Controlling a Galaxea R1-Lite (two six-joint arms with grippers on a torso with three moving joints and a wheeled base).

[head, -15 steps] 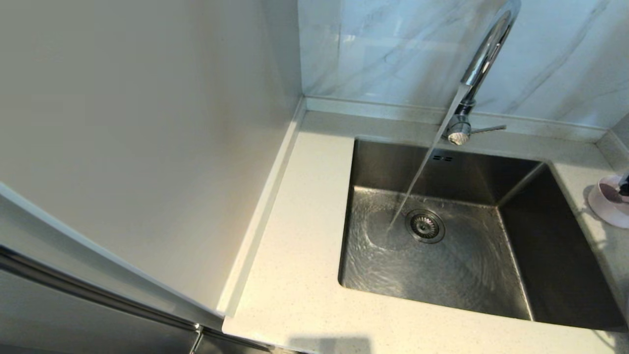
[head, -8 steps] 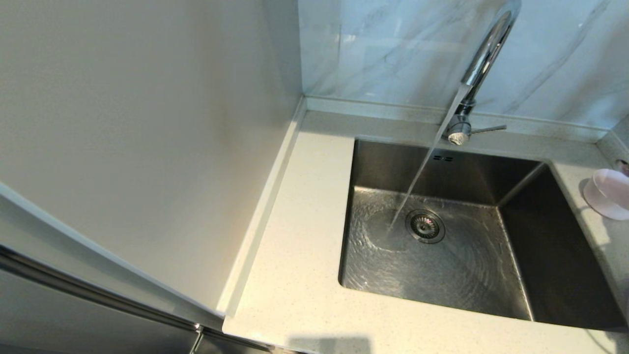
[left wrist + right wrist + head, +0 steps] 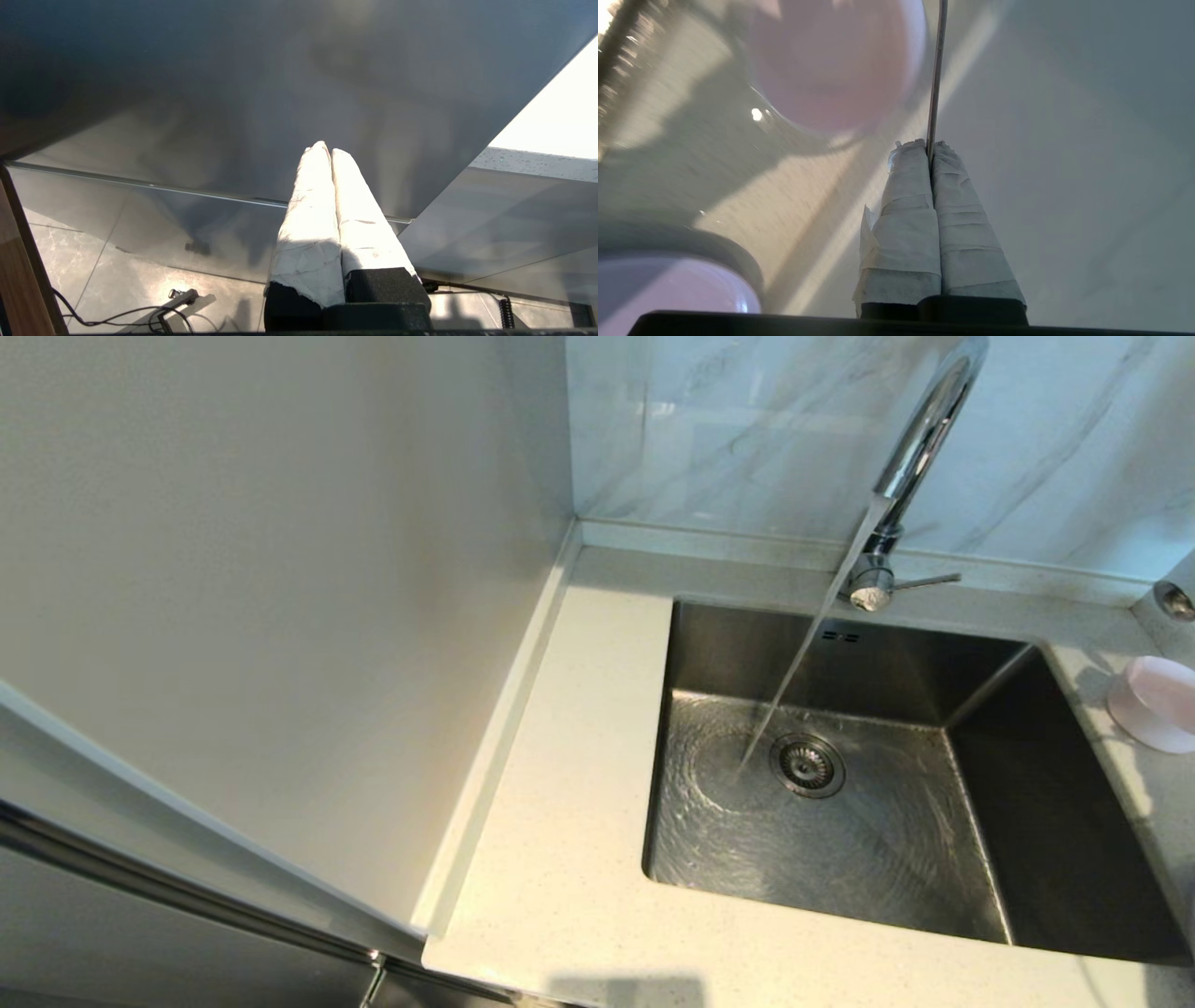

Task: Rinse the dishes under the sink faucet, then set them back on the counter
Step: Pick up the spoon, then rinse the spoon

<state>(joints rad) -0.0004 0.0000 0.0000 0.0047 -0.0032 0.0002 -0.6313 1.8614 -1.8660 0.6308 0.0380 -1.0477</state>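
Water runs from the chrome faucet (image 3: pixel 920 439) into the steel sink (image 3: pixel 1027 821) and lands beside the drain strainer (image 3: pixel 808 765). The pale pink bowl (image 3: pixel 1158 702) stands on the counter (image 3: pixel 560 821) right of the sink, with nothing holding it. In the right wrist view my right gripper (image 3: pixel 930 144) is shut on a thin spoon handle, drawn back from the bowl (image 3: pixel 836 60). The lilac plate (image 3: pixel 668 289) lies on the counter close to it. Only the head of the spoon in my right gripper (image 3: pixel 1178 602) shows at the right edge in the head view. My left gripper (image 3: pixel 325 150) is shut and parked below counter height.
The faucet's thin side lever (image 3: pixel 929 581) points right. A tall pale panel (image 3: pixel 280 569) stands along the counter's left side. Marble-veined tiles (image 3: pixel 747 429) rise behind the raised back edge. Cables (image 3: pixel 140 317) lie on the floor under the left gripper.
My right gripper was at the bowl's rim a second ago; it has pulled away upward. The bowl now rests alone on the counter.
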